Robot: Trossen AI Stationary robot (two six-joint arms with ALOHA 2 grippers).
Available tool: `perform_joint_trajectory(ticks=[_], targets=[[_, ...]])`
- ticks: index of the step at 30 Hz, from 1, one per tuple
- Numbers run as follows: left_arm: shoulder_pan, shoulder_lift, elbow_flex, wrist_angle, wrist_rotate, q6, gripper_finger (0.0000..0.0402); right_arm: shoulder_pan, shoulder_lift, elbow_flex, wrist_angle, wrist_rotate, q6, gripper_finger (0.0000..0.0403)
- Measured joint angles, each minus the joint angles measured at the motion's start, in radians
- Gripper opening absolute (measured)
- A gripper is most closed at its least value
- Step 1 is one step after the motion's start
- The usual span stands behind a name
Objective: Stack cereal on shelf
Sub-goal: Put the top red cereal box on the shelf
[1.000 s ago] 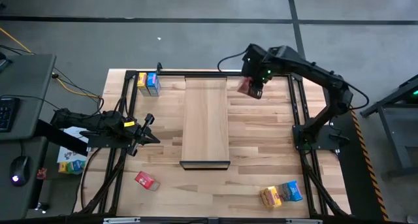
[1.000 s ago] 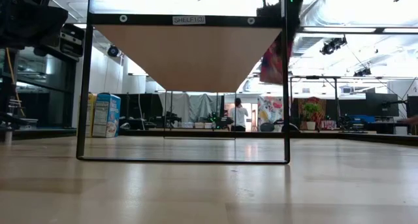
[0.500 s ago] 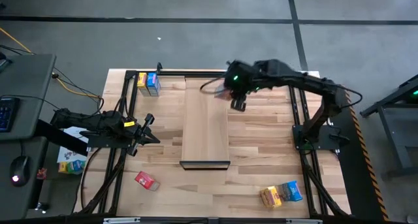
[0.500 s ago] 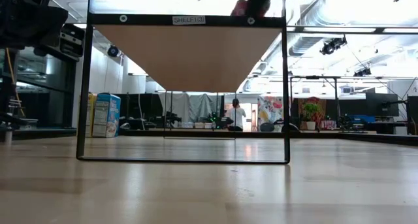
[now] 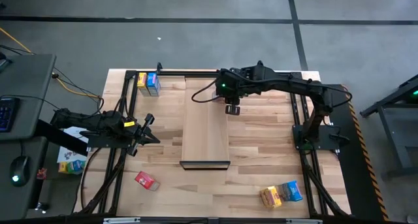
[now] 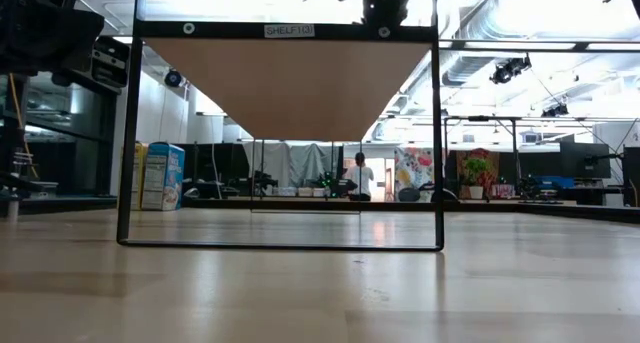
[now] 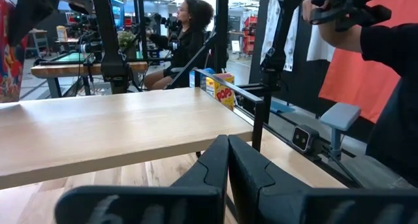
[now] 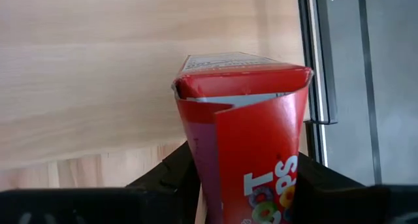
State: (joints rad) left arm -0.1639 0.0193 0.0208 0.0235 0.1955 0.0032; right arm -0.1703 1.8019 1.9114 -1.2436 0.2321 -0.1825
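right arm carrying a red box to the shelf's far end

the right gripper (image 5: pixel 232 109) hangs at the right edge of the shelf (image 5: pixel 205 119), near the end away from the black lip. in the right wrist view its fingers (image 8: pixel 171 175) are clamped on either side of a red cereal box (image 8: pixel 248 136), held upright with the pale board under and ahead of it. in the high view the box is hidden under the wrist.

step in hand, as i read it: transport, with the box over the board's edge but not yet set down. the next move calls for bringing the box fully over the board, lowering it until its base sits flat, and only then letting go (a release too near the edge could tip it off).

the left gripper (image 5: pixel 147 129) waits well to the left of the shelf, fingers (image 7: pixel 215 168) pressed together on nothing.

count of boxes in view:
- red: two, one in the right gripper, one lying on the table (image 5: pixel 261 165) near the front left, the loose red box (image 5: pixel 146 180)
- yellow: two, the back-left yellow box (image 5: pixel 142 83) and the front-right yellow box (image 5: pixel 270 196)
- blue: two, the back-left blue box (image 5: pixel 153 83) touching its yellow neighbour, and the front-right blue box (image 5: pixel 290 191) beside the other yellow
- on the shelf: none yet
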Motion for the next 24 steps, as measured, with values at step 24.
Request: perform_joint_trajectory(ticks=[24], targets=[[0.000, 0.000, 0.000, 0.000, 0.000, 0.000, 0.0003, 0.000, 0.000, 0.000, 0.077, -0.093, 0.022, 0.0199]])
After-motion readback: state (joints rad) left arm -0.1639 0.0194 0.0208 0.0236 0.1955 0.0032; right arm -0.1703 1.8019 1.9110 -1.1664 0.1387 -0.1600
